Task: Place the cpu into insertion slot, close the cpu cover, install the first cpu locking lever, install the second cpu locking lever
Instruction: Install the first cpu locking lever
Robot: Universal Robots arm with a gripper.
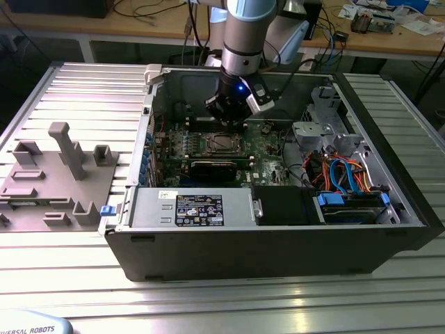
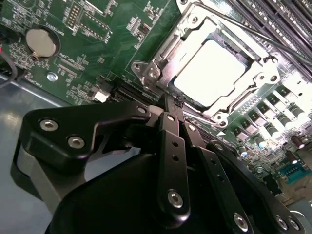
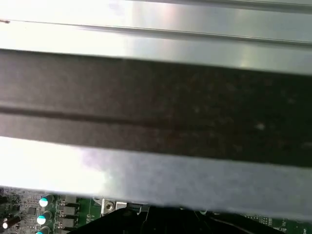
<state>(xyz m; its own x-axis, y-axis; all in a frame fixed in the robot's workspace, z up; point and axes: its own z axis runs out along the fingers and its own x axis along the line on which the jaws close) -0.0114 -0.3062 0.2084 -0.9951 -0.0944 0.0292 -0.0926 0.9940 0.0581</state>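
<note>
You have the cpu [image 2: 209, 73] seated in its socket, upper right of the second wrist view, cpu cover [image 2: 161, 61] down around it. The gripper [image 2: 171, 105], fingers pressed together and empty, hangs beside it; lever work looks due, needing a fine hook.

cpu [image 2: 209, 73] seen with smooth pale metal top, shiny under light. cpu cover [image 2: 157, 68] seen as thin silver metal, shiny, with small screws. gripper [image 2: 174, 105] made of black metal, smooth, a bit glossy, silver bolts set in. board [image 2: 97, 53] seen green, flat, dotted with tiny shiny parts. computer case [image 1: 278, 243] made of dark matt metal. table [image 1: 229, 299] made of ribbed silver metal. grey blocks [image 1: 59, 174] look like matt plastic.
</note>
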